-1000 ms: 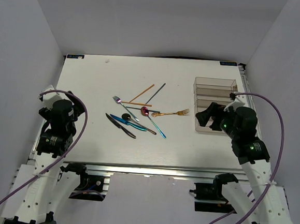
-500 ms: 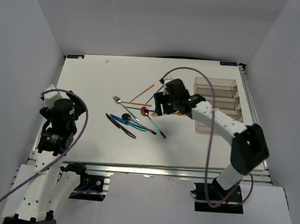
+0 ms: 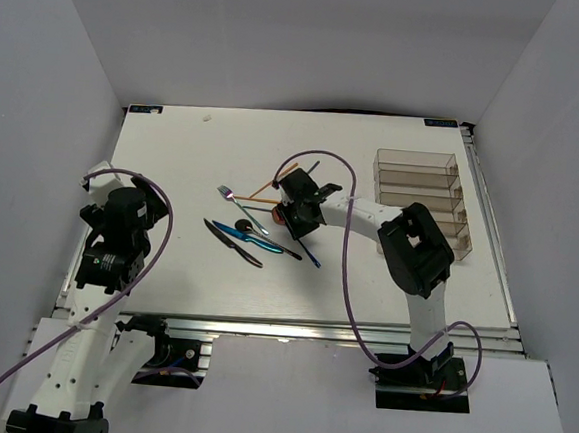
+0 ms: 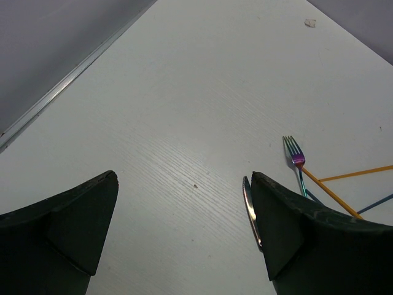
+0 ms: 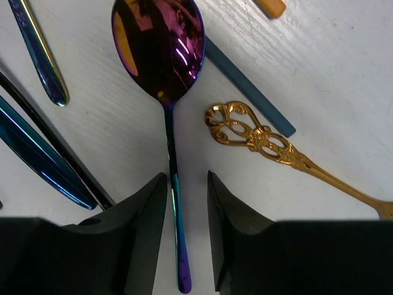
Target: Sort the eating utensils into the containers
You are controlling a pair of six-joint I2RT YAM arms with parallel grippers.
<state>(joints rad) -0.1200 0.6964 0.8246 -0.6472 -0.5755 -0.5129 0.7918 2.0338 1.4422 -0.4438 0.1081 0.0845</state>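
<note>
iridescent purple spoon, filigreed gold fork handle, orange chopstick tip, white wood-grained table

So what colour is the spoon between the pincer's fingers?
Spoon: iridescent purple, best in right wrist view.

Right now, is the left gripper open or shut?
Open. The left gripper shows its two fingers far apart, nothing held between them.

The white desk carries a loose cluster of utensils near its middle and a clear four-compartment tray toward its far right corner.
</note>
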